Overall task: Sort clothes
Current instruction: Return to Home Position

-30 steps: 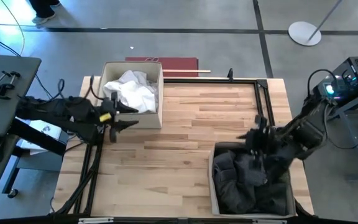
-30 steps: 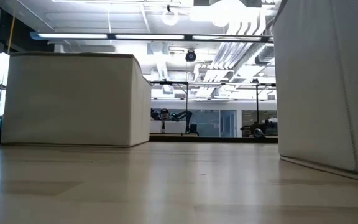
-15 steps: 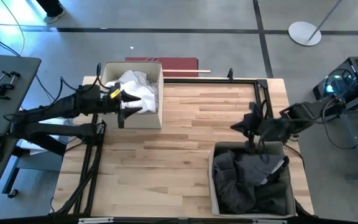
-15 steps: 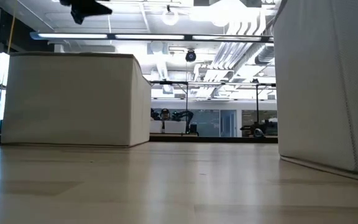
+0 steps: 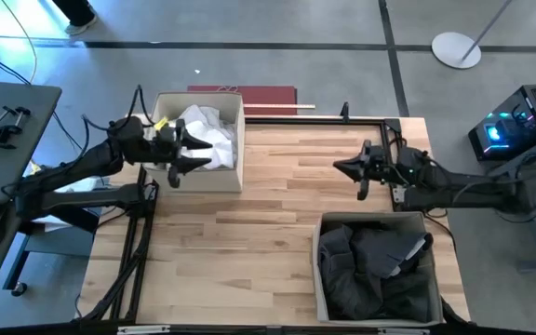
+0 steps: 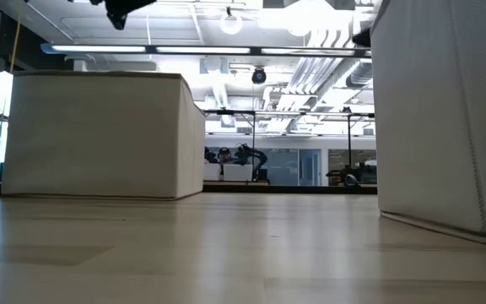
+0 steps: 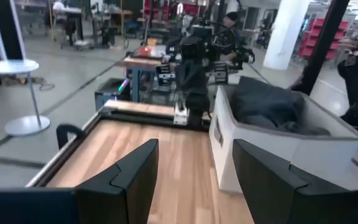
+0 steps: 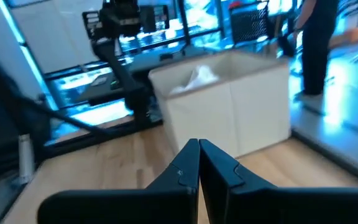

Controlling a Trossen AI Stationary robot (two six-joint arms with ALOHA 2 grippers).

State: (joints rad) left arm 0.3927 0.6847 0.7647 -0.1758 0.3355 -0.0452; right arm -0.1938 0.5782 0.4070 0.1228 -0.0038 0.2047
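Table (image 5: 277, 214): made of light wooden strips.
Near bin (image 5: 318, 279): dark clothes (image 5: 375, 274) are piled inside.
Far bin (image 5: 221, 181): white clothes (image 5: 203, 135) are heaped inside.
Left claw (image 5: 186, 154): held wide, at the far bin.
Right claw (image 5: 341, 167): pressed closed, over the table.

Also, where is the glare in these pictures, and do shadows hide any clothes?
Low view: ceiling lights glare strongly at the top. High view: the floor glares at the top left; white clothes look very bright, dark clothes keep only faint folds; left gripper at the white clothes and right gripper over the table cast no clear shadow.
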